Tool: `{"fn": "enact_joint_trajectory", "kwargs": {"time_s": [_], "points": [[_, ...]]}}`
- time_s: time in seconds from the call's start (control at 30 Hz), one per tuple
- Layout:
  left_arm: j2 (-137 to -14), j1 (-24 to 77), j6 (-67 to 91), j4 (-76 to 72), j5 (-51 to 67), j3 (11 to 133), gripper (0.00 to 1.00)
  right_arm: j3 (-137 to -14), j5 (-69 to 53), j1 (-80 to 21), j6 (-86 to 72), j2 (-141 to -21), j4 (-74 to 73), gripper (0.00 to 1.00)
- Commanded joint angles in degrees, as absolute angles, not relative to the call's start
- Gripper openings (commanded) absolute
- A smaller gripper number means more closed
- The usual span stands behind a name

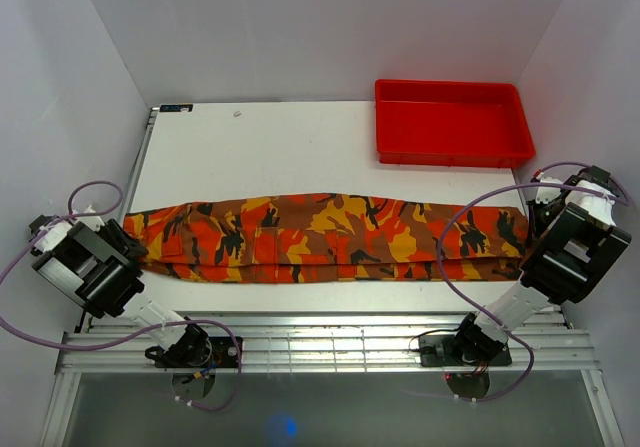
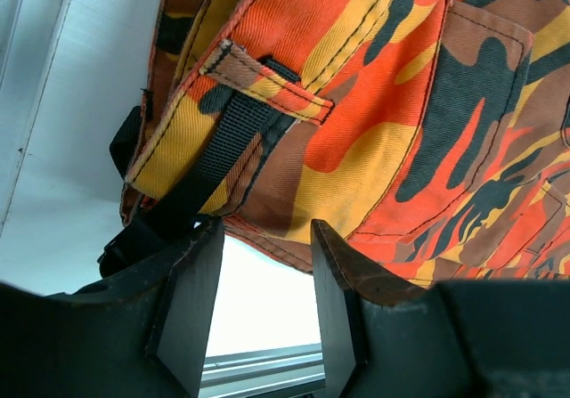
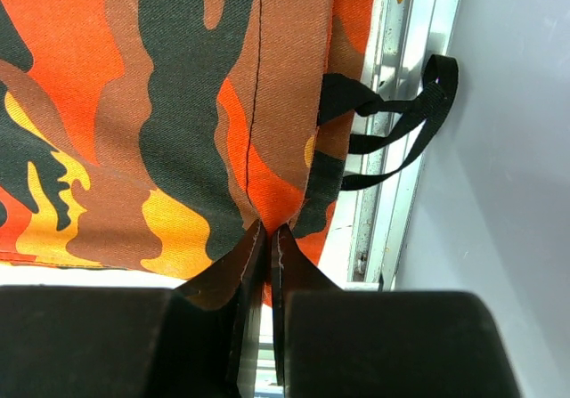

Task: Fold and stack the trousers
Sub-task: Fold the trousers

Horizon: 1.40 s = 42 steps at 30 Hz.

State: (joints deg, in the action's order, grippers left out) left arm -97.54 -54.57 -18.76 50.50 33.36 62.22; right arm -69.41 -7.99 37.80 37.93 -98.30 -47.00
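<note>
The camouflage trousers (image 1: pixel 330 237) lie folded lengthwise in a long band across the table, waist at the left, leg ends at the right. My left gripper (image 2: pixel 267 238) is open at the waist end, its jaws just off the near hem beside a black strap (image 2: pixel 214 153), holding nothing. My right gripper (image 3: pixel 268 231) is shut on the trousers (image 3: pixel 178 104) at the leg end, pinching the cloth edge near the table's right rim. Black straps (image 3: pixel 401 122) hang off that end.
A red plastic tray (image 1: pixel 452 122) stands at the back right of the table. A slatted metal rail (image 1: pixel 330 342) runs along the near edge. White walls close in on both sides, tight by the right arm (image 1: pixel 570 247).
</note>
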Motion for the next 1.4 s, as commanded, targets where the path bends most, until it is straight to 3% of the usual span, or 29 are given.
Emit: {"fn": "enact_joint_trajectory", "kwargs": {"time_s": [0.0, 0.27, 0.5, 0.53, 0.6, 1.13, 1.37], "points": [[-95.2, -54.6, -18.2, 49.7, 32.4, 61.8, 0.54, -71.6, -7.6, 38.1, 38.5, -98.6, -47.0, 0.08], [-97.3, -54.6, -16.2, 47.6, 32.3, 61.9, 0.54, -71.5, -7.5, 38.1, 38.8, -98.4, -46.9, 0.08], [-98.1, -54.6, -15.2, 47.9, 34.7, 64.9, 0.16, -72.6, -7.5, 38.1, 38.8, -98.4, -47.1, 0.08], [-97.8, -54.6, -15.2, 48.2, 35.2, 65.4, 0.07, -72.8, -7.5, 38.1, 38.8, -98.4, -47.1, 0.08], [-97.2, -54.6, -15.5, 49.4, 36.2, 66.9, 0.0, -73.4, -7.8, 38.1, 38.7, -98.5, -47.5, 0.08], [-96.1, -55.1, -22.6, 62.7, 46.4, 80.4, 0.0, -89.1, -9.9, 40.2, 41.0, -98.4, -55.0, 0.08], [-95.6, -57.2, -29.3, 64.8, 43.1, 73.5, 0.0, -81.9, -8.4, 44.6, 46.5, -97.6, -53.2, 0.08]]}}
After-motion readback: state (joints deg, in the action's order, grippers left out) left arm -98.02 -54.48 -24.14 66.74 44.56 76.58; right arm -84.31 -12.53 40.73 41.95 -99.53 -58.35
